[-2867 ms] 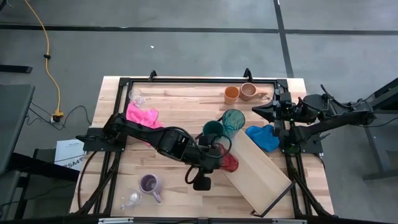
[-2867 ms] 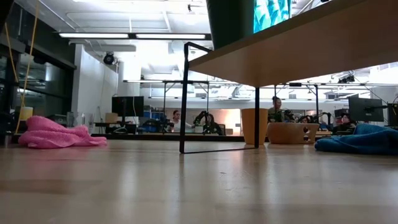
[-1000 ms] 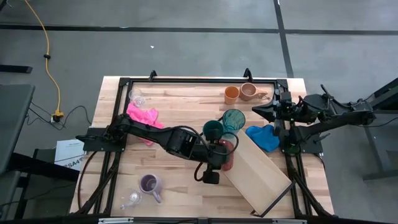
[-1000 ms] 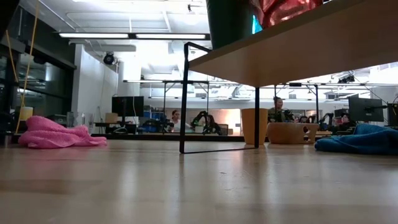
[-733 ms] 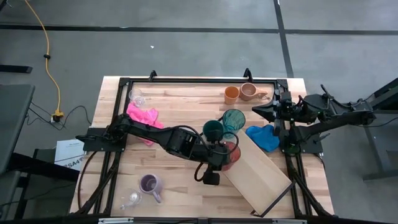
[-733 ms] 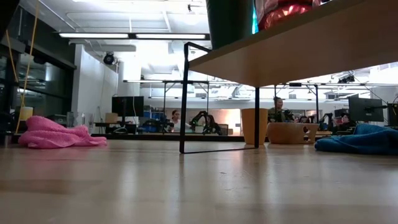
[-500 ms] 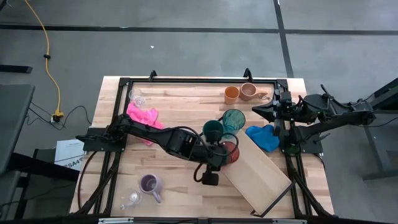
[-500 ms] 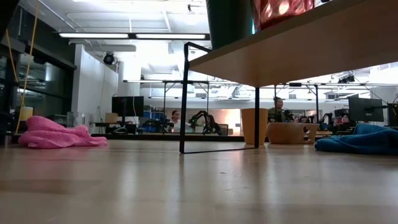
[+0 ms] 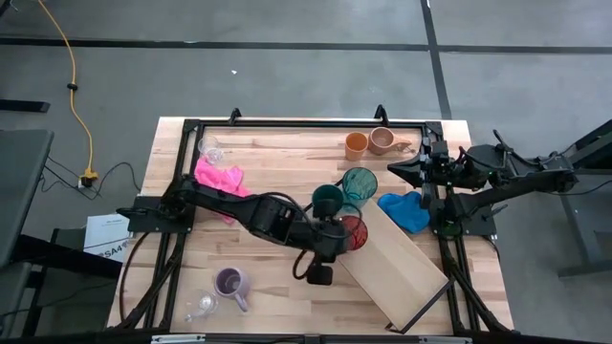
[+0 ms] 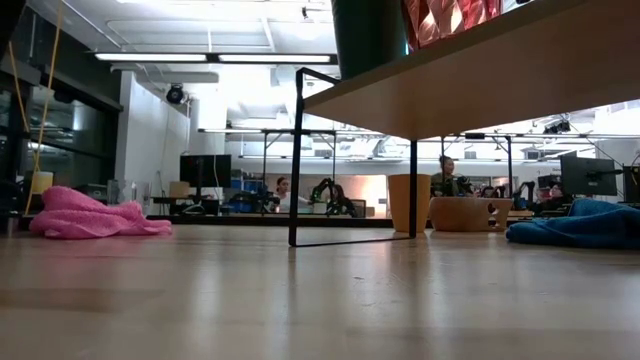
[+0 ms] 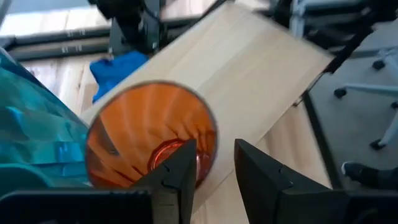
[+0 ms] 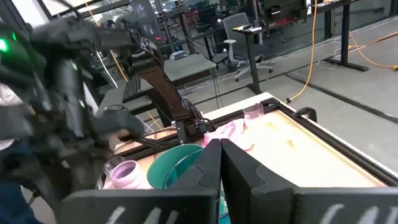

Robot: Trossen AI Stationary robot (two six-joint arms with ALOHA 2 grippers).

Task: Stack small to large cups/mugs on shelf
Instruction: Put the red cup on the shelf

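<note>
- Having let go of a red glass [image 9: 352, 232], the left gripper [image 9: 337, 239] sits over the shelf's [image 9: 397, 258] left end in the high view; green cup [image 9: 327, 200] and teal tumbler [image 9: 360, 182] stand just beyond on the shelf. Right gripper [image 9: 397, 169] waits at the far right, fingers pressed together.
- Low view: red glass [image 10: 450, 18] on the shelf [image 10: 480, 80] beside the green cup [image 10: 368, 35].
- Left wrist view: fingers [image 11: 180, 171] stand open at the glass rim, one inside, one outside.
- Purple mug [image 9: 229, 283] stands on the worktop [image 9: 277, 162], near left.
</note>
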